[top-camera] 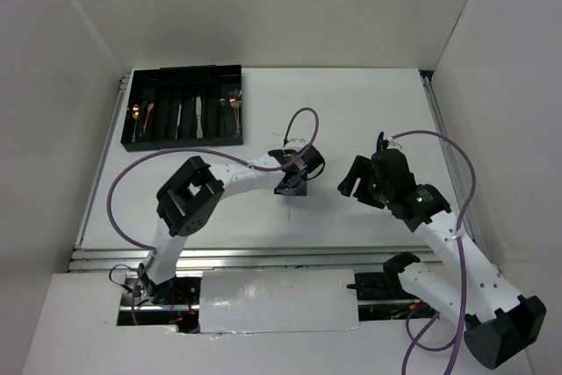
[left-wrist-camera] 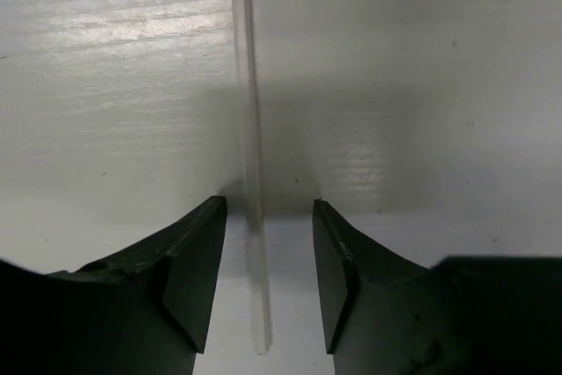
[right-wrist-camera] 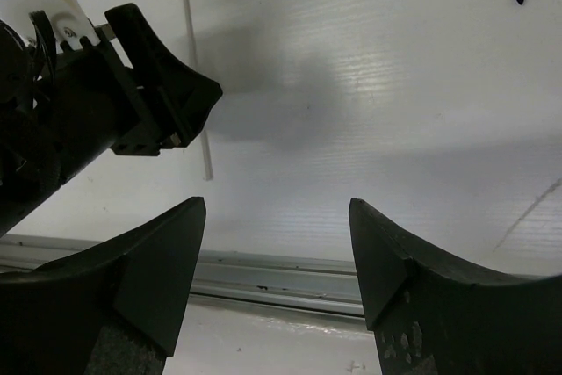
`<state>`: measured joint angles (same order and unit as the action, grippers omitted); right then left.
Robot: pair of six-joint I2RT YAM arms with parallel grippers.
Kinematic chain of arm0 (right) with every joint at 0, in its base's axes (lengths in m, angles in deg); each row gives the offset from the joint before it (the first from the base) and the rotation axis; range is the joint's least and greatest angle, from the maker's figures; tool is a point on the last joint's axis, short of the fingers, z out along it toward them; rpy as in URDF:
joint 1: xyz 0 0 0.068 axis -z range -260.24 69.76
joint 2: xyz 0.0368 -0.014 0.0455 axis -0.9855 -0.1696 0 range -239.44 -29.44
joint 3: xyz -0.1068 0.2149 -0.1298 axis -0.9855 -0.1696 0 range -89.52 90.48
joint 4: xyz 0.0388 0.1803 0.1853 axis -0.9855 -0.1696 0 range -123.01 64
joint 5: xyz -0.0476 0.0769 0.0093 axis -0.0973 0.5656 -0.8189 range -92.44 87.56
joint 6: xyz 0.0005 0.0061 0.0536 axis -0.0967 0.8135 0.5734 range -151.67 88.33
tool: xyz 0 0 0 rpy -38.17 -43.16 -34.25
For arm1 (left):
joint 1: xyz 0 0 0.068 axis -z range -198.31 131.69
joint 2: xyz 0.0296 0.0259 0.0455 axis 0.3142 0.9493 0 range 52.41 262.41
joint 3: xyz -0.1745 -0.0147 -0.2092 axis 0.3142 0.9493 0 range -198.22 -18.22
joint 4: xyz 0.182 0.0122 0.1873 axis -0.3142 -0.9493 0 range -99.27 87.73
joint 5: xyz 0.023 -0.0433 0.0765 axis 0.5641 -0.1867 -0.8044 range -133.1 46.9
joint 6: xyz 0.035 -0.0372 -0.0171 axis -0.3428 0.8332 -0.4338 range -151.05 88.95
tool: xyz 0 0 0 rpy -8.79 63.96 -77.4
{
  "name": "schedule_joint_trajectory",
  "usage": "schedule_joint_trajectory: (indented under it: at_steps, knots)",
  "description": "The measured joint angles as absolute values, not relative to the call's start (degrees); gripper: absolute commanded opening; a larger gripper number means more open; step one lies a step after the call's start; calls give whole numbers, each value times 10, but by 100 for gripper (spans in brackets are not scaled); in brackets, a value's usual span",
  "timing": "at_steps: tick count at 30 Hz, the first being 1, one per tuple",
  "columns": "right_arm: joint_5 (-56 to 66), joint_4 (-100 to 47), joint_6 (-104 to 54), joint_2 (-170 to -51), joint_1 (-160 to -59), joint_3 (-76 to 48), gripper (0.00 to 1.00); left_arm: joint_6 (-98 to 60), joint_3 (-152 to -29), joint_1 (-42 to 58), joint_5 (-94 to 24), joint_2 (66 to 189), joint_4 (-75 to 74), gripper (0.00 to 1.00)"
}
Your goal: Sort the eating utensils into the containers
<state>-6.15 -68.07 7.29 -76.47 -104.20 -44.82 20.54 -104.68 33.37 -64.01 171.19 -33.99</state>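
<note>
Left gripper [left-wrist-camera: 270, 217]: fingers apart, straddling pale stick [left-wrist-camera: 250, 129]. Right gripper [right-wrist-camera: 277, 217] away from stick: fingers apart, empty. Risk: closing grabs stick, wrong item; misfiled in tray [top-camera: 186, 69], well apart.

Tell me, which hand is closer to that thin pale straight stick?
Left. The left hand, open, straddles the thin pale straight stick, one finger on each side. The right hand, also open, is off to one side, apart from it.
</note>
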Motion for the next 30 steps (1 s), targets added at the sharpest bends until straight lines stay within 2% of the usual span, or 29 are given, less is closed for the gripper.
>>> schedule_joint_trajectory:
  at_steps: [3,4,6,7,8,16,20,25,30]
  knots:
    - [-58,-680,75,-761,-1042,-453,74,205,-1049,332,-644,1713,-346,38]
    - [-59,-680,75,-759,-1042,-453,74,203,-1049,332,-647,1714,-348,25]
    - [-61,-680,74,-757,-1042,-453,74,203,-1049,330,-650,1714,-348,13]
    - [-62,-680,74,-757,-1040,-453,74,200,-1050,330,-649,1715,-350,2]
    - [-63,-680,74,-757,-1039,-453,74,201,-1052,329,-649,1716,-351,0]
    - [-66,-671,74,-756,-1034,-454,74,120,-1068,319,-611,1716,-373,0]
    - [-68,-660,74,-747,-1030,-464,74,48,-1035,287,-562,1658,-386,0]
    - [-67,-652,72,-745,-1022,-477,74,-66,-1052,171,-487,1527,-431,0]
    - [-62,-637,72,-752,-1021,-479,74,-150,-1088,38,-478,1450,-444,0]
